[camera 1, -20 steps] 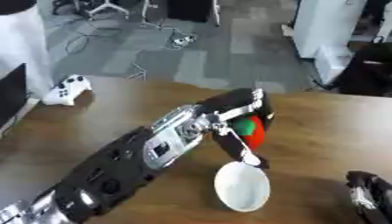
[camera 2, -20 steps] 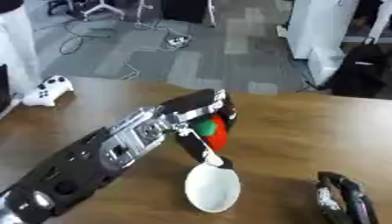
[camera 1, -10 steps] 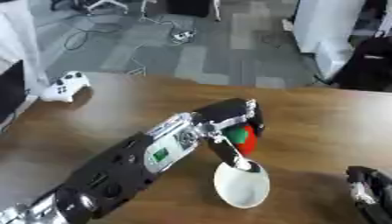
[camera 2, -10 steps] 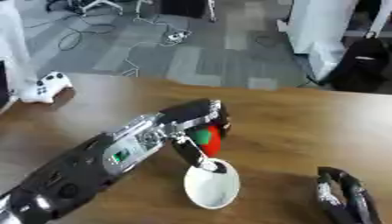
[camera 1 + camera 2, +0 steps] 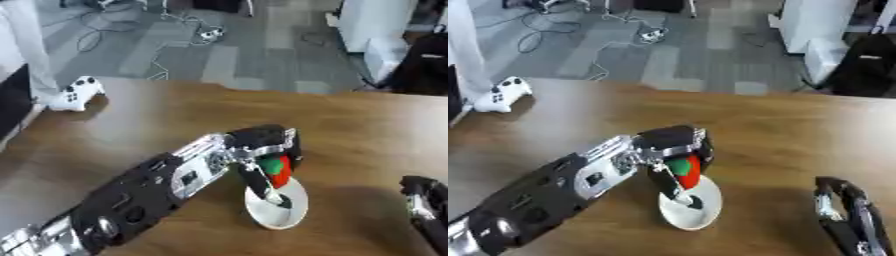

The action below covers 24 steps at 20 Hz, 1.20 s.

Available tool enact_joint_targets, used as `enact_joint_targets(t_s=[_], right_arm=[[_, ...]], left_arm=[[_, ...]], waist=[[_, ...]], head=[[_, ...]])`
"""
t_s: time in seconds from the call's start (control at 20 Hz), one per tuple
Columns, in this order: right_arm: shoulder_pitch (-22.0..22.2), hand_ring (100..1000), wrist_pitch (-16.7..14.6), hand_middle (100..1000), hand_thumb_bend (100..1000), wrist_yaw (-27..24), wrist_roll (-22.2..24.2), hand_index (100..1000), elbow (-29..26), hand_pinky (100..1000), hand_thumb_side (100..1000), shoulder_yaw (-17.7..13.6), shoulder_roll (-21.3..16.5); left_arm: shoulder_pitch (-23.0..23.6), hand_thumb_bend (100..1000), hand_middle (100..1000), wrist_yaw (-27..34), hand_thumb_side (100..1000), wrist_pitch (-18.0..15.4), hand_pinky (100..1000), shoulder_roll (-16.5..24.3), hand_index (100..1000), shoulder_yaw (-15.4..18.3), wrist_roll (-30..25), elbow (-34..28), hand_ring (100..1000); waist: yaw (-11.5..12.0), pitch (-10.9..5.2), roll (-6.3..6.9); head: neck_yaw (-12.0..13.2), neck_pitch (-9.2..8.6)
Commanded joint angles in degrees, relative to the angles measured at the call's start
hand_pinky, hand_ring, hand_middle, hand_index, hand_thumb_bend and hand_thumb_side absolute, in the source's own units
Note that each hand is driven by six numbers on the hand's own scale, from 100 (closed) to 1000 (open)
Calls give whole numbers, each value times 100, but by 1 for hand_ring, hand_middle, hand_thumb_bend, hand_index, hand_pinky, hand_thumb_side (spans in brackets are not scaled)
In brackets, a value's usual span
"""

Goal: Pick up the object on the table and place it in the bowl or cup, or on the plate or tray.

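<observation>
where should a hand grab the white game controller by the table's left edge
Judging by its shape, grip the white game controller across its middle body, coming from above, thumb and fingers on opposite sides. It lies flat at the wooden table's left edge; the left hand is nearer, though busy with a red-green object.

Mostly black left arm, long and blocky, with silver plates and joints along its length. Round silver caps and small screw heads near the surface's near left corner. A pale silver bracket with dark cut-outs just behind the wrist. Left hand point(image 5: 262, 150) black and glossy, with slim black fingers point(image 5: 261, 183) ending in rounded tips. Right hand point(image 5: 846, 215) at the surface's near right corner, black too, with silver-grey segments showing between dark links.
</observation>
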Motion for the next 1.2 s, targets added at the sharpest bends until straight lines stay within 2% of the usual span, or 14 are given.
enact_joint_targets(t_s=[0.05,0.35,0.45,0.65,0.85,1.0,1.05,1.2], right_arm=[[-136,738,9,514,100,-24,38,713,-226,897,408,18,-51],[-157,738,16,514,100,-8,51,713,-238,897,408,23,-50],[-160,737,17,514,100,-3,48,712,-232,897,408,22,-51],[-153,737,22,514,100,9,47,711,-211,898,407,23,-52],[-150,737,18,514,100,21,51,711,-197,898,407,25,-47],[-160,737,17,514,100,40,43,711,-189,898,407,16,-44],[-163,737,16,514,100,46,39,711,-186,898,407,14,-44],[-170,737,14,514,100,56,34,711,-177,899,406,13,-41]], left_arm=[[-86,601,146,6,100,-31,492,23,319,12,-38,-27,100],[-84,607,149,3,100,-55,498,20,324,-1,-63,-4,100],[-86,636,163,-3,100,-66,531,20,334,4,-63,-6,100],[-95,749,265,-41,100,-137,673,38,393,27,-66,-47,230],[-108,756,338,-78,123,-208,729,44,434,33,-38,-58,290],[-113,786,402,-92,216,-256,780,36,468,10,-39,-68,357],[-115,813,455,-95,289,-280,821,33,491,5,-36,-78,411],[-117,872,542,-85,413,-352,872,31,549,9,2,-87,495]], waist=[[-9,-73,-17],[-7,-69,-22],[-3,-67,-23],[11,-66,-23],[13,-73,-22],[11,-77,-22],[10,-77,-22],[11,-76,-22]], head=[[-35,9],[-34,12],[-34,12],[-44,0],[-54,-8],[-62,-11],[-61,-15],[-60,-23]])
